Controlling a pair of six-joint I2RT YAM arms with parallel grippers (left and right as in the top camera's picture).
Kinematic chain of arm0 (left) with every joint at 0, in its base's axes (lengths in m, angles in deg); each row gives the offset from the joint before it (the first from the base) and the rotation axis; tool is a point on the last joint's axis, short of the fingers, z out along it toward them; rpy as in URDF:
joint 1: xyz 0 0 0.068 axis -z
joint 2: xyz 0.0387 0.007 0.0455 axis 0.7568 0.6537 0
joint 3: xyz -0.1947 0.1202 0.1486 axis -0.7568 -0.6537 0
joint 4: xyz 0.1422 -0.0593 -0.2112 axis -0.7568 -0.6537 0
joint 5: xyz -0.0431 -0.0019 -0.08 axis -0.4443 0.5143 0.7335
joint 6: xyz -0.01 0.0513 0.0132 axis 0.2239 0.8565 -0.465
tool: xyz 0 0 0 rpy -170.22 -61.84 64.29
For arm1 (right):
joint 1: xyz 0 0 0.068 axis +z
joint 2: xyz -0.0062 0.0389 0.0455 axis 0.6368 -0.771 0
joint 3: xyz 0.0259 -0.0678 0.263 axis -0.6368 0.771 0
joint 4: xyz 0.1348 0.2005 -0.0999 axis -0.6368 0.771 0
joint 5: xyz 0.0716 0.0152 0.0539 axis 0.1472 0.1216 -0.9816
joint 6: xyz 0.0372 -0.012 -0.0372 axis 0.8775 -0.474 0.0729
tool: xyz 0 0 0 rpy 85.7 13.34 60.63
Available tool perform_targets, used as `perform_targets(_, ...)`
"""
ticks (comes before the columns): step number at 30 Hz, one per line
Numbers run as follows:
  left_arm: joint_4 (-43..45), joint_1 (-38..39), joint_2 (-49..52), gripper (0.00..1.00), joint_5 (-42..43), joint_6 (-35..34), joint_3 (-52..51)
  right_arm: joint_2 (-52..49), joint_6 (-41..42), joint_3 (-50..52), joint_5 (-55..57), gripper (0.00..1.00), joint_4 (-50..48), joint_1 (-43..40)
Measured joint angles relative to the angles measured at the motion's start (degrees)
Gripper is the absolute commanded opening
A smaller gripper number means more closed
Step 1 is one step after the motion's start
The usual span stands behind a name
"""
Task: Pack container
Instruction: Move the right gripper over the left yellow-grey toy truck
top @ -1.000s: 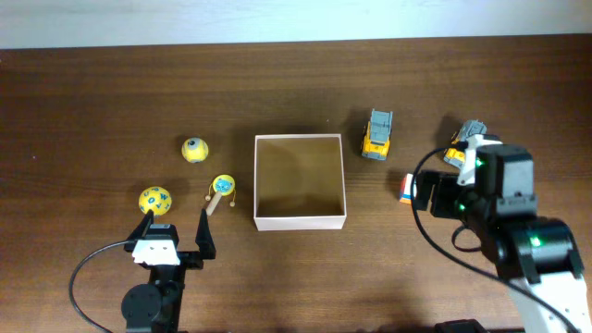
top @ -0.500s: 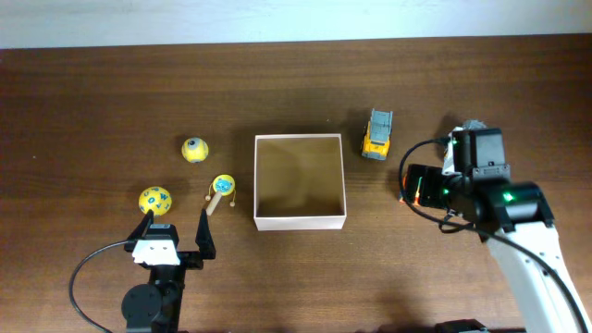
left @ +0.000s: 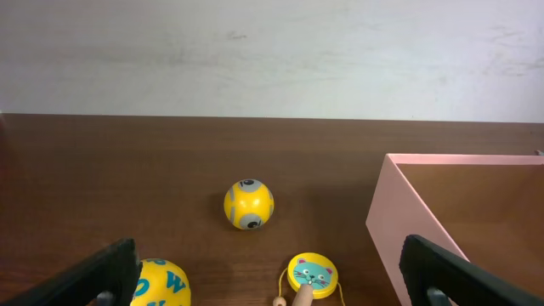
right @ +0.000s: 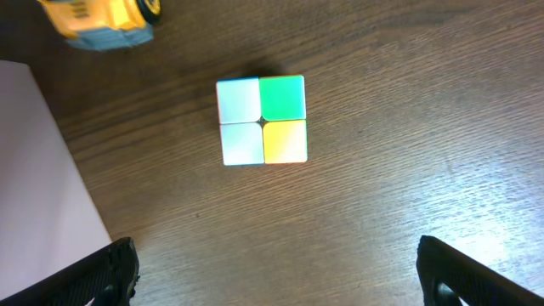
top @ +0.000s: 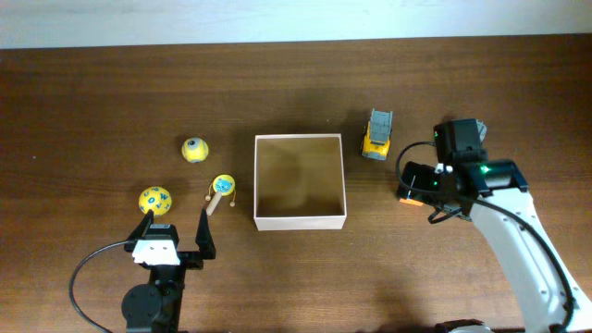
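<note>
Noting: over the last second the right gripper [top: 414, 180] has been coming down, and it is now hanging over the colour cube [right: 261, 120] at centre-right, jaws standing fully wide and holding nothing. I am reading this as lining up a first pick, with nothing packed yet. The left gripper [top: 176, 227] is sitting unmoved at lower left, equally wide and empty. The container [top: 300, 221] is lying at frame centre, mouth facing up, sides running square with the frame edges; being square, it is showing no long axis.
</note>
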Motion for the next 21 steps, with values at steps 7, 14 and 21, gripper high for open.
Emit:
perform_targets(7,0.02,0.00,0.00,0.99,-0.02,0.00,0.00,-2.38,-3.65,0.00,0.00,0.99,-4.15,0.00)
perform_targets(14,0.00,0.00,0.00,0.99,-0.02,0.00,0.00,-2.38,-10.54,0.00,-0.28,0.99,-4.59,0.00)
perform_targets(21,0.00,0.00,0.00,0.99,-0.02,0.00,0.00,-2.38,-15.96,0.00,-0.46,0.99,-4.55,0.00)
